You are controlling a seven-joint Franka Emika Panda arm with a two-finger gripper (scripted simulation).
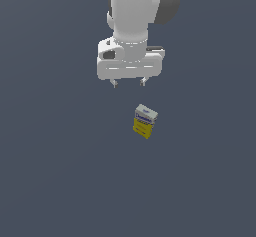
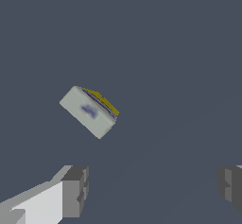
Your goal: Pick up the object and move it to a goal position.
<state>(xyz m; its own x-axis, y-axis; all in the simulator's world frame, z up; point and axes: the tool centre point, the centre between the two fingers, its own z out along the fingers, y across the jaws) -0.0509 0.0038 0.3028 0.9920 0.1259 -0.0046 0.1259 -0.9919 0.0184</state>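
Observation:
The object is a small box with a yellow lower part and a white-and-blue top, standing on the dark grey floor near the middle of the exterior view. In the wrist view the object shows its white top with a blue mark and a yellow edge. My gripper hangs above the box and toward the exterior view's left of it, apart from it. Its two fingers are spread wide with nothing between them, so the gripper is open.
A plain dark grey surface runs under everything in both views. The white arm and hand body fill the upper middle of the exterior view.

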